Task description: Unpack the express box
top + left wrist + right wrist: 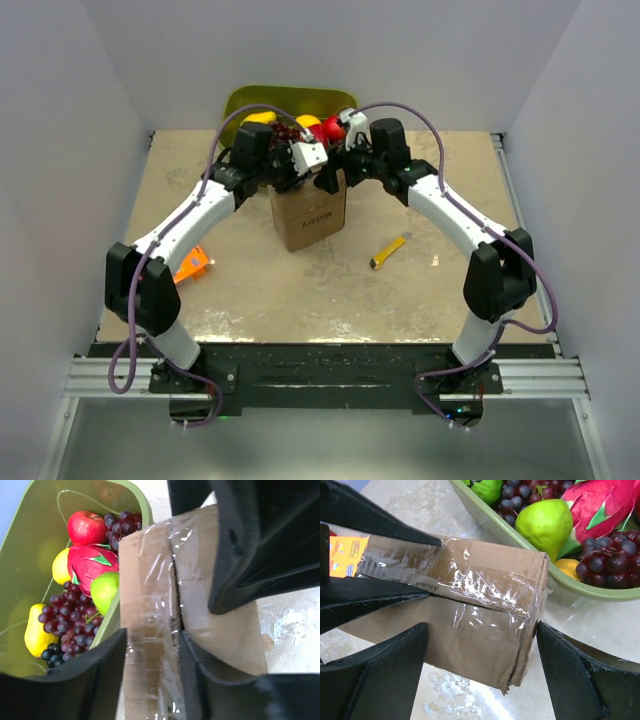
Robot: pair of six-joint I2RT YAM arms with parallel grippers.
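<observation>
The express box (310, 218), a small brown carton with clear tape over its top flaps, stands upright at the middle of the table. Both grippers are down on its top. In the left wrist view, my left gripper (152, 640) has its dark fingers (75, 680) against both edges of one taped top flap (150, 605), the inner finger in the seam. My right gripper (481, 630) stands wide open across the box's end (485, 630), one finger by the corner. In the top view the left gripper (306, 160) and right gripper (335, 168) nearly meet.
An olive-green bin (290, 100) of fruit stands right behind the box, touching it; apple, grapes and a green pear (545, 522) show in it. A flat orange package (192, 265) lies left. A yellow box cutter (390, 252) lies right of the box.
</observation>
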